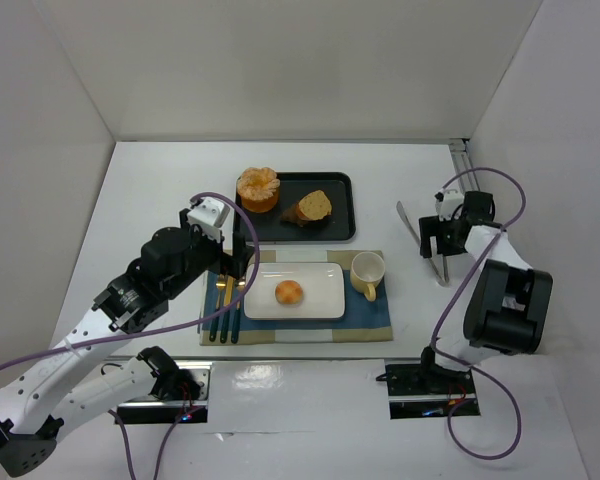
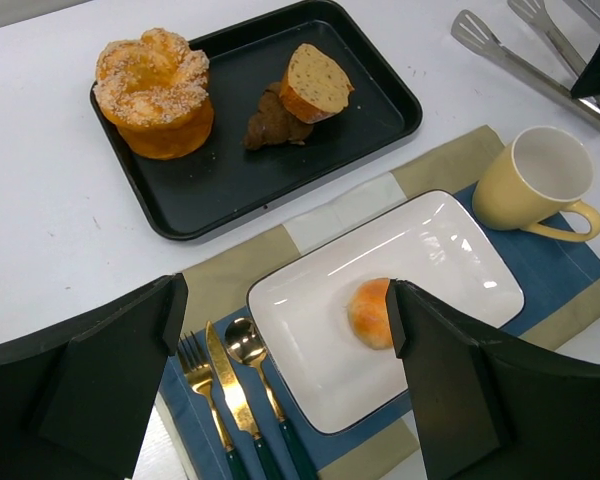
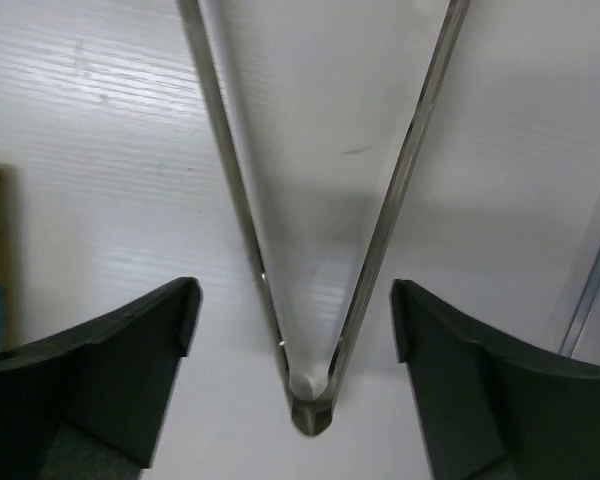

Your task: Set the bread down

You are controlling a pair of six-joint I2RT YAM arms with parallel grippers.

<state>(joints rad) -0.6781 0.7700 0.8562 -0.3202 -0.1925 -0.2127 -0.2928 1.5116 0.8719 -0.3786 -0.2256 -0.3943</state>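
Jaws spread and empty, the left gripper [image 2: 285, 302] hangs to the left of the small round golden-orange bun [image 2: 370, 312]. The bun rests mid-way on the white rectangular plate [image 2: 450, 250], seemingly delivered to its serving spot. The right gripper [image 3: 295, 300], jaws likewise released, straddles the steel tongs [image 3: 310, 400] on the white counter [image 3: 100, 150], probably parked aside.

Bread [image 2: 370, 312] golden-orange, paler top. Plate [image 2: 430, 250] plain glossy white. Placemat [image 2: 225, 275] blue centre, tan bands, one pale grey block. Cup [image 2: 525, 185] pale yellow, whitish inside. Tray [image 2: 230, 180] black. Ridged bun [image 2: 155, 90] orange, white sugar speckle on top. Bread slice [image 2: 315, 82] tan crumb with dark flecks, brown crust. Cutlery [image 2: 230, 385] gold, dark green handles. Tongs [image 2: 472, 30] silver. Bench [image 1: 160, 180] white. Left pincer [image 2: 285, 310], right pincer [image 3: 295, 310] black. Cables [image 1: 220, 195] purple.
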